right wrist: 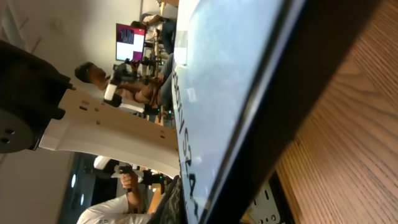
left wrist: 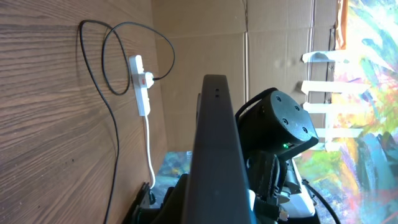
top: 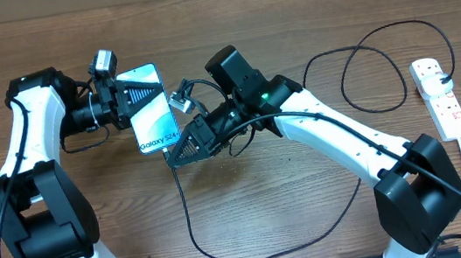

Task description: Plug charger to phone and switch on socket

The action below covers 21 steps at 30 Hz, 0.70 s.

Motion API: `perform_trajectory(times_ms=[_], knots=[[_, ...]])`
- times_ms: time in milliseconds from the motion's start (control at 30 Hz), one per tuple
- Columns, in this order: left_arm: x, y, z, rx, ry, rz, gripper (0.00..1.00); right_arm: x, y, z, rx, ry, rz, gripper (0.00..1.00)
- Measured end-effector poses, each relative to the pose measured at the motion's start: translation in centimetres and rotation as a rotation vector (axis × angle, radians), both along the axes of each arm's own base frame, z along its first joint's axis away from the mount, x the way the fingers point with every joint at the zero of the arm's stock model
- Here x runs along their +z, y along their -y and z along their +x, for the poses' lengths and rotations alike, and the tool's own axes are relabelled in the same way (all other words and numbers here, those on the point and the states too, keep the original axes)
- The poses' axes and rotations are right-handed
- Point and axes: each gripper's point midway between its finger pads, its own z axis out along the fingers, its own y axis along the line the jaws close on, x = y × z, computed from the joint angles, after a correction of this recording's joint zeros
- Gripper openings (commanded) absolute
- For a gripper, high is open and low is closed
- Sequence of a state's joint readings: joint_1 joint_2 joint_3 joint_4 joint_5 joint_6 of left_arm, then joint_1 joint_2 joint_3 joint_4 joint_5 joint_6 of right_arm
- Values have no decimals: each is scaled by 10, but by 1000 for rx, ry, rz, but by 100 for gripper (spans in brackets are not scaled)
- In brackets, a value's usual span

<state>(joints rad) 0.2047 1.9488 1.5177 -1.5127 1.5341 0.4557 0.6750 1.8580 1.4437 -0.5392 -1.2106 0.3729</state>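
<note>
Phone (top: pixel 149 112) is clamped in my left gripper (top: pixel 132 99), screen facing up. My right gripper (top: pixel 181 145) is at the phone's lower end; its fingers are together. The charger (top: pixel 191 231) trails below the phone, and the socket (top: pixel 440 96) lies well to its right.

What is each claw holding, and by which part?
The left claw grips the phone across its upper half. The right claw sits at the phone's lower end; whether it pinches the charger tip cannot be told.
</note>
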Motion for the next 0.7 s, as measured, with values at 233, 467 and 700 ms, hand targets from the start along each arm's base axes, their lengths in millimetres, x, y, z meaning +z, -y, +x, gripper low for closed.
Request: perform_trajectory(times_ms=[233,467,700], knots=[[0,0,1,0,9,2,4,-1,0,1,-10,-17,-14,4],[2,-2,2,10,13,-10,4,3,-3,4,-24,-40,-12,4],[4,-4,3,18,17,-19,4,6,-5,5,-32,-59,-13,4]])
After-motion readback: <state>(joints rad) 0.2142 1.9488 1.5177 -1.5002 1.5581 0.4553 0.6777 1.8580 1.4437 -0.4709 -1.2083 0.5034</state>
